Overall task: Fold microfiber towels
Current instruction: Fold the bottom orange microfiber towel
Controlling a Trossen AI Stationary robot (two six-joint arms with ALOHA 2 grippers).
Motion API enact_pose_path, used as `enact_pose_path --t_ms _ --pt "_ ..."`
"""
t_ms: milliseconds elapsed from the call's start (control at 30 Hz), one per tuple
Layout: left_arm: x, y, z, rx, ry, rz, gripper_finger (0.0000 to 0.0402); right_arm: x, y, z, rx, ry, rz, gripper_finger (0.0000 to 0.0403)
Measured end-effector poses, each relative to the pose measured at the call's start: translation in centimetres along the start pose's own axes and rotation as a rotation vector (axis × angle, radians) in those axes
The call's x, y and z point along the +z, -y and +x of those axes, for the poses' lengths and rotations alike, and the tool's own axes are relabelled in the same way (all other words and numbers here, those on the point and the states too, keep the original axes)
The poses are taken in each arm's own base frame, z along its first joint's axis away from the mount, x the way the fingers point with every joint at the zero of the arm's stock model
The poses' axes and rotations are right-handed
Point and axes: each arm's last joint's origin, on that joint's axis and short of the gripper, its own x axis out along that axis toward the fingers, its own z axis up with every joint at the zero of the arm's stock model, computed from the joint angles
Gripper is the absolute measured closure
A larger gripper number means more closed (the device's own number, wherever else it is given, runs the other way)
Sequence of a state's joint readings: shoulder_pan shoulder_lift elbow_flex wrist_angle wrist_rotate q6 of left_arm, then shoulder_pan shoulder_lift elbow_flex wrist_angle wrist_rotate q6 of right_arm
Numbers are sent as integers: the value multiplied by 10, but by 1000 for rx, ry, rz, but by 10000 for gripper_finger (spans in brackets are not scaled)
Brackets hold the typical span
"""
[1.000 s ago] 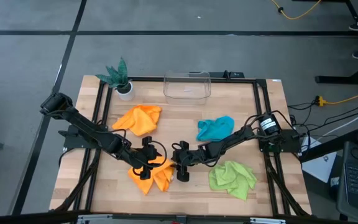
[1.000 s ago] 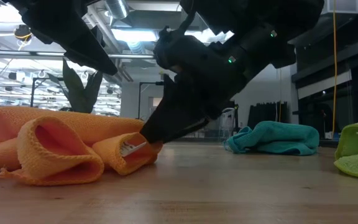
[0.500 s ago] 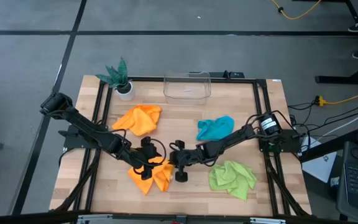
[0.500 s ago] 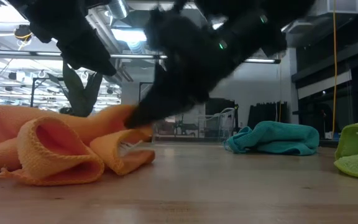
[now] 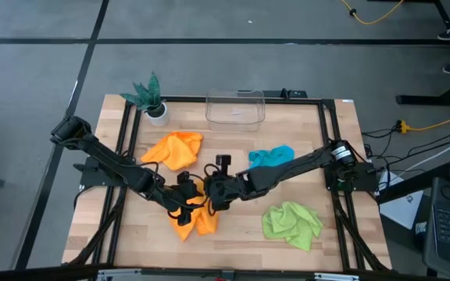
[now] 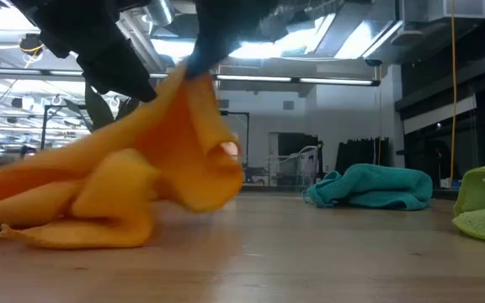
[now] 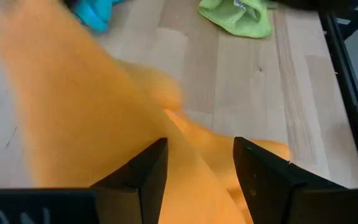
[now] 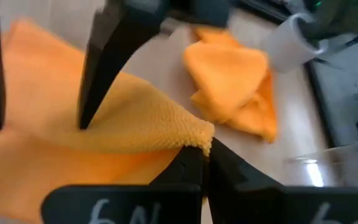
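An orange microfiber towel (image 5: 194, 219) lies near the table's front, left of centre. One corner of it is raised. My right gripper (image 8: 202, 152) is shut on that corner, above the table (image 6: 199, 66). My left gripper (image 7: 199, 144) stands open just left of it, its two fingers (image 8: 101, 68) over the same towel (image 7: 92, 124). A second orange towel (image 5: 175, 148) lies farther back. The teal towel (image 5: 270, 159) and the lime green towel (image 5: 291, 222) lie crumpled on the right. My left gripper's fingers stand astride the orange towel; whether their tips touch the cloth I cannot tell. My right gripper pinches a corner (image 8: 194, 138) of the orange towel between its shut fingers. The corner is lifted high (image 6: 188, 84). The cloth slopes down from it, and the rest (image 6: 66, 219) lies on the table.
A green artificial plant in a white pot (image 5: 152, 99) stands at the far left corner. A clear container (image 5: 235, 109) sits at the far edge's middle. Bare wood (image 5: 241, 234) shows between the orange and green towels.
My right gripper has risen from the table, gone toward the far-left and rolled, carrying the orange towel's right corner with it. That corner is now lifted and drawn over the towel, while the towel's left part stays on the table.
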State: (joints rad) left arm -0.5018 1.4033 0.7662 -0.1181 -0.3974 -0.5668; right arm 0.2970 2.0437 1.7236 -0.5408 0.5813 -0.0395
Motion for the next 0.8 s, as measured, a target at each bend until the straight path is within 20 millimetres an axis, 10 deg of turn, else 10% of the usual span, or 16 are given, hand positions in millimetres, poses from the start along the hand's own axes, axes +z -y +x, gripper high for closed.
enact_pose_path --t_ms 433,800 --pt "0 -5 0 128 47 14 225 1 12 -20 5 -162 -89 375" --pt "-2 -6 0 140 30 23 225 -16 26 -15 -23 -324 -67 281"
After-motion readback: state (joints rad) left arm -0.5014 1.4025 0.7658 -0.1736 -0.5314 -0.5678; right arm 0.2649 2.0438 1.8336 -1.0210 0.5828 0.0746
